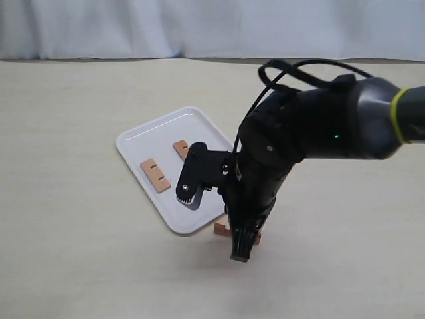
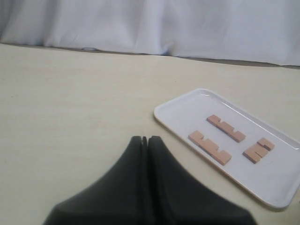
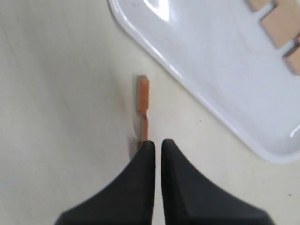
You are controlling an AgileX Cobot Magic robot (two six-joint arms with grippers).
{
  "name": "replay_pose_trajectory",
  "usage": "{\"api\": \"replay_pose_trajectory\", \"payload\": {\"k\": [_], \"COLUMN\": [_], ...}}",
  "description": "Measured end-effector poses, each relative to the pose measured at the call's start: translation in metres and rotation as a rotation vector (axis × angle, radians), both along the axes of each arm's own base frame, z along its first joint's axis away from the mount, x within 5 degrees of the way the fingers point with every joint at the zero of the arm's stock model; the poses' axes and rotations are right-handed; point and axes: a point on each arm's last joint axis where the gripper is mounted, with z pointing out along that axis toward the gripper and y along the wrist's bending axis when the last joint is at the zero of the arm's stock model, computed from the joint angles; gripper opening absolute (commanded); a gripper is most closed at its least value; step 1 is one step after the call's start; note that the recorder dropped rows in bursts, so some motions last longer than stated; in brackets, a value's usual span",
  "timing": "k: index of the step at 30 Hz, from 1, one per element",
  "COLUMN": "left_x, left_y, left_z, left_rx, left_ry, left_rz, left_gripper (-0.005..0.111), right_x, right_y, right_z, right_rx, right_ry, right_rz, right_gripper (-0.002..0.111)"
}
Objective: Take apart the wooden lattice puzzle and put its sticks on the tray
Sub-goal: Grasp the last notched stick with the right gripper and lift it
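- Your right gripper (image 3: 154, 143): smooth black jaws pressed together, tips above a thin notched wooden stick (image 3: 143, 105) on edge just outside the tray (image 3: 206, 65).
- Left gripper (image 2: 145, 139) closed too.
- Three flat notched sticks (image 2: 226, 128) (image 2: 209, 147) (image 2: 258, 150) lie inside that glossy white tray.

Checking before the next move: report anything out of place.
One stick stands on edge on the table beside the tray; the right gripper is shut with the stick apparently outside its jaws.
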Motion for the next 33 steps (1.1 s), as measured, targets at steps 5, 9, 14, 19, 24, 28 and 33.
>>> {"api": "replay_pose_trajectory", "payload": {"k": [5,9,14,19,24,28,33], "left_x": [0.0,0.0,0.0,0.0,0.0,0.0,0.0], "left_y": [0.0,0.0,0.0,0.0,0.0,0.0,0.0], "left_z": [0.0,0.0,0.0,0.0,0.0,0.0,0.0], "left_rx": [0.0,0.0,0.0,0.0,0.0,0.0,0.0], "left_ry": [0.0,0.0,0.0,0.0,0.0,0.0,0.0], "left_rz": [0.0,0.0,0.0,0.0,0.0,0.0,0.0], "left_gripper": [0.0,0.0,0.0,0.0,0.0,0.0,0.0], "right_x": [-0.004,-0.004,0.0,0.003,0.003,0.002,0.002], "right_y": [-0.002,-0.002,0.0,0.002,0.0,-0.002,-0.004], "right_z": [0.031,0.034,0.015,-0.005,-0.018,-0.023,-0.023], "right_rx": [0.05,0.072,0.056,0.029,-0.017,-0.051,-0.075], "right_ry": [-0.091,-0.105,-0.057,-0.005,0.04,0.055,0.056], "right_rz": [-0.013,-0.06,-0.096,-0.109,-0.101,-0.086,-0.072], "right_gripper": [0.005,0.008,0.04,0.056,0.056,0.056,0.056]}}
